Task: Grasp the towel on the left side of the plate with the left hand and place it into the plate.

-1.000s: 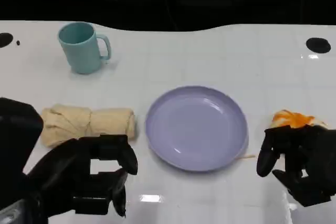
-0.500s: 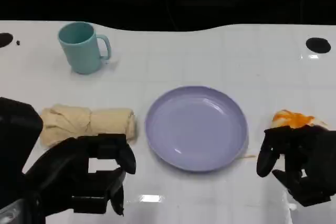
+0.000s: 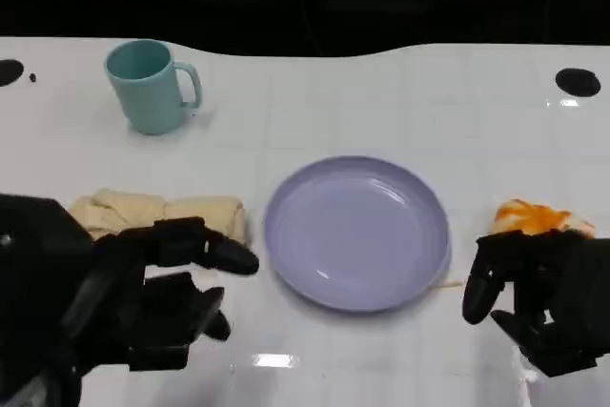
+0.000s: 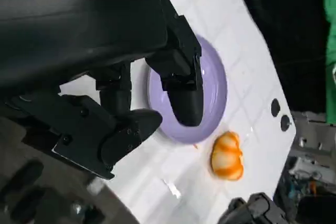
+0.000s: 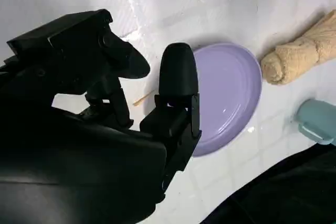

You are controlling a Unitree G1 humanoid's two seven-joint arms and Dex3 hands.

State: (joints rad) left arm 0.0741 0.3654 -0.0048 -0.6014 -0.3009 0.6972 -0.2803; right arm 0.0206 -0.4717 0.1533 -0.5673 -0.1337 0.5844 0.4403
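Towel (image 3: 162,214), rolled and beige, lies on the white table (image 3: 381,102) just left of the lavender plate (image 3: 357,232), apart from its rim. The left hand (image 3: 157,297) hovers over the towel's near edge, fingers spread and holding nothing. The right hand (image 3: 538,297) sits right of the plate, fingers loosely apart and empty, in front of an orange-and-white object (image 3: 536,218). A teal mug (image 3: 150,85) stands behind the towel.

A glossy white table (image 3: 381,102) — black darkness beyond its far edge.
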